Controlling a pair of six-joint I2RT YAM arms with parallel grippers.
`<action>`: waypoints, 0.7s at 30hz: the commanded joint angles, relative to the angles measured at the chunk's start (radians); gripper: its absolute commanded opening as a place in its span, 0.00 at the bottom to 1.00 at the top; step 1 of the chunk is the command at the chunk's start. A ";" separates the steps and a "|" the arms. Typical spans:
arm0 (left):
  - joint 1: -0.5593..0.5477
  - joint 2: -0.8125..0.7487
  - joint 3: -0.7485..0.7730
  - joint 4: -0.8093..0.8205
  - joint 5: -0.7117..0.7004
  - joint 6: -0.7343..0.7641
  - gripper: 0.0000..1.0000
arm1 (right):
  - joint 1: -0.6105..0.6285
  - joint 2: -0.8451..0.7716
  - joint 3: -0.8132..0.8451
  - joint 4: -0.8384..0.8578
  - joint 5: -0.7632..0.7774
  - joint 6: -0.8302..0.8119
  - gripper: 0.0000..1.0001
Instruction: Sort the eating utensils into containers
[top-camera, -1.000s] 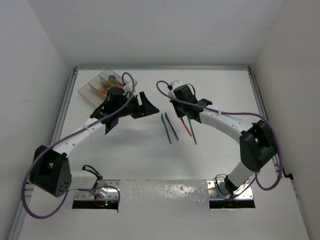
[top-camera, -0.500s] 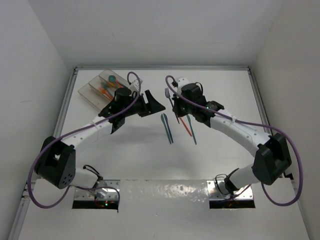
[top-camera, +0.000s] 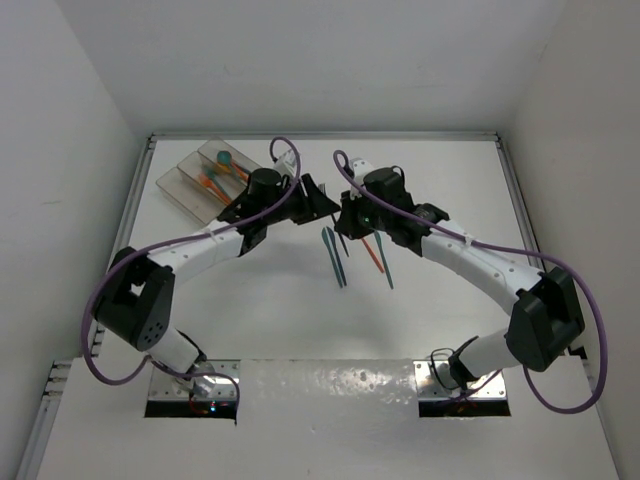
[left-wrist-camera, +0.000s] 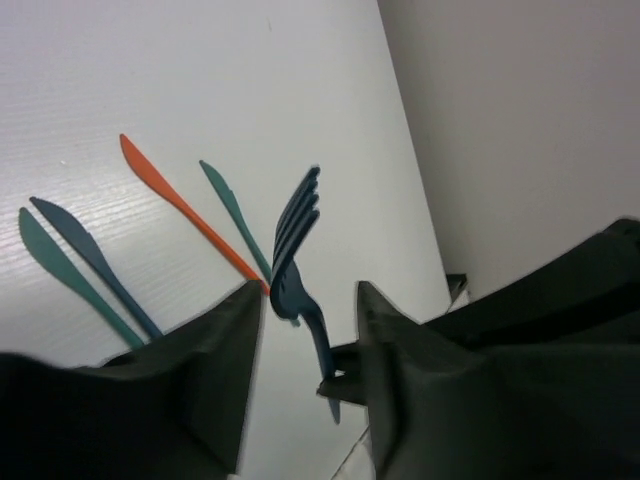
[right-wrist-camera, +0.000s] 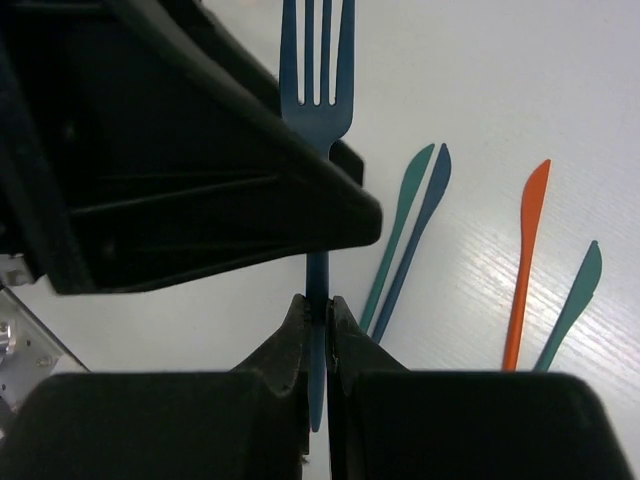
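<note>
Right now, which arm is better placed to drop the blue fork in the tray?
Left. The left gripper is open around the fork held by the right gripper, and the tray lies on the left arm's side.

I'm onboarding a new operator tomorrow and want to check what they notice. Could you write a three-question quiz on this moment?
1. True or false: the right end effector is shut on the handle of the blue fork.
2. How many knives lie loose on the table? A) two B) four C) six
3. Fill in: the left end effector is ___, with one finger on either side of the fork.

Key: 1 true; 2 B; 3 open.
</note>
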 joint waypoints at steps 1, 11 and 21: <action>-0.012 0.024 0.051 0.073 -0.022 -0.003 0.33 | 0.007 -0.009 0.004 0.067 -0.034 0.017 0.00; 0.075 0.075 0.149 -0.028 -0.072 0.059 0.00 | 0.006 0.011 0.021 0.056 0.066 0.008 0.45; 0.562 0.144 0.295 -0.224 -0.055 0.104 0.00 | 0.004 -0.029 -0.037 0.004 0.156 -0.021 0.61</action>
